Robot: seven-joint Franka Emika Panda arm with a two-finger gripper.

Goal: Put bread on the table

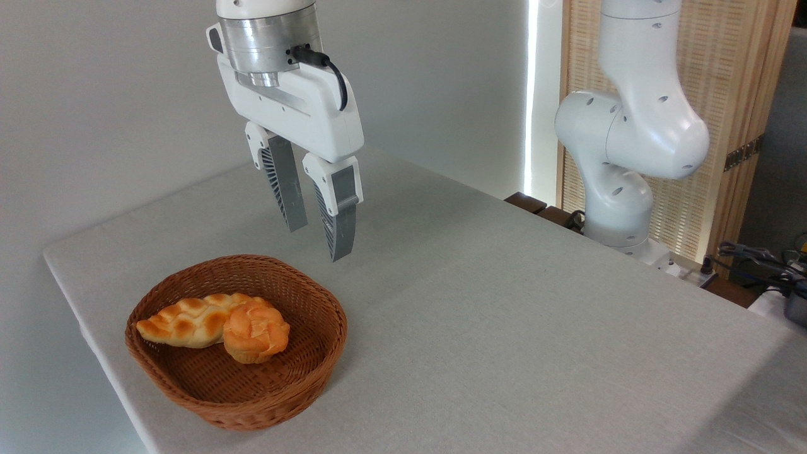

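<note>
- The counter, a broad rectangle under light grey-beige woven cloth, fills most of the view, and most of its cloth lies bare.
- The white Franka arm stands at the counter's far right edge, its joints stacked in front of a slatted wooden screen.
- The gripper hangs in the air at upper left, above the basket's far rim, and touches nothing.
- Its two ribbed grey fingers point down with a clear gap between them: spread apart, nothing held.
- A brown wicker basket sits near the counter's left front corner.
- Inside the basket lies a braided golden loaf, stretched across the left half.
- And there's the bread: a small orange-golden bun with a cracked, lumpy top, in the basket, pressed against the loaf's right end, below the fingers and well apart from them.
</note>
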